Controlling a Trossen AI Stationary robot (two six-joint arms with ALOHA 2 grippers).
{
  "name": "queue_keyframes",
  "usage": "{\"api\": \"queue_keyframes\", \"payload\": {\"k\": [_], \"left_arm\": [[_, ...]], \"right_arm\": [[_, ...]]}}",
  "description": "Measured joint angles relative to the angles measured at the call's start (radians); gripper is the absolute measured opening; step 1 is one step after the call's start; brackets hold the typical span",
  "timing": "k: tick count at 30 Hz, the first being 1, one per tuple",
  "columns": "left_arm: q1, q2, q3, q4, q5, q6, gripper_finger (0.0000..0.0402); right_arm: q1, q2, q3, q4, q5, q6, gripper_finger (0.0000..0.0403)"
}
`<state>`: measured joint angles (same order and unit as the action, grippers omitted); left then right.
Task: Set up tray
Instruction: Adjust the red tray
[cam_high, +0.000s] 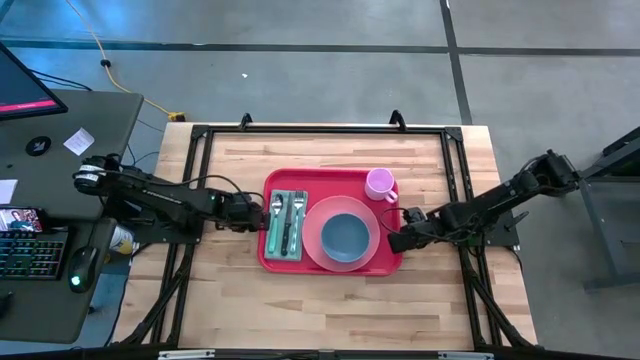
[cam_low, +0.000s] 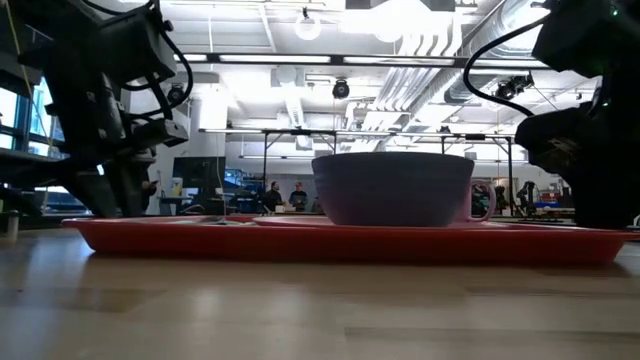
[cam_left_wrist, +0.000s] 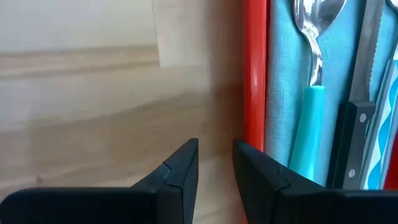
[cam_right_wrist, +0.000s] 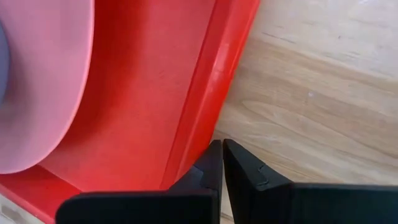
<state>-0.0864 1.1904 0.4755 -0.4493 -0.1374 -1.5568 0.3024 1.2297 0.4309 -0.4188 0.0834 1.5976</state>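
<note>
Pale wood tabletop (cam_high: 330, 300) mid-frame carries the red tray (cam_high: 283, 263); grey concrete floor (cam_high: 300, 80) above. Left end effector (cam_high: 250, 212) parted at the tray's left rim, right end effector (cam_high: 397, 241) closed at its right rim.

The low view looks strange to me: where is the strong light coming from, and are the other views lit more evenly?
Low view: bright ceiling lamps behind the table backlight everything, so the bowl and arms show dark, and the near tabletop is blurred. High view: even light, the tray casts almost no shadow. Left wrist view: a small shine on the spoon. Right wrist view: a soft gleam along the tray's rim.
</note>
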Motion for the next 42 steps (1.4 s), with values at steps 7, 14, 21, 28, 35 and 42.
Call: {"api": "queue_keyframes", "payload": {"k": [7, 14, 21, 28, 35, 42], "left_arm": [[0.0, -0.001, 0.0, 0.005, 0.04, 0.005, 0.0136], [-0.001, -0.001, 0.0, 0.004, 0.062, 0.007, 0.0136], [0.001, -0.001, 0.001, -0.003, 0.063, 0.023, 0.0136], [0.001, -0.002, 0.005, -0.036, 0.058, 0.042, 0.0136], [0.002, -0.002, 0.005, -0.048, 0.026, 0.042, 0.0136], [0.001, -0.002, 0.004, -0.048, 0.024, 0.042, 0.0136]], "right_arm": [[-0.028, 0.0, 0.0, -0.011, 0.011, -0.029, 0.0001], [-0.06, 0.0, -0.001, -0.017, 0.04, -0.039, 0.0001], [-0.066, 0.0, -0.002, -0.01, 0.033, -0.039, 0.0001], [-0.065, 0.001, -0.002, 0.005, 0.024, -0.047, 0.0002], [-0.065, 0.001, -0.002, 0.026, 0.02, -0.047, 0.0002], [-0.065, 0.001, -0.002, 0.027, 0.012, -0.047, 0.0001]]}}
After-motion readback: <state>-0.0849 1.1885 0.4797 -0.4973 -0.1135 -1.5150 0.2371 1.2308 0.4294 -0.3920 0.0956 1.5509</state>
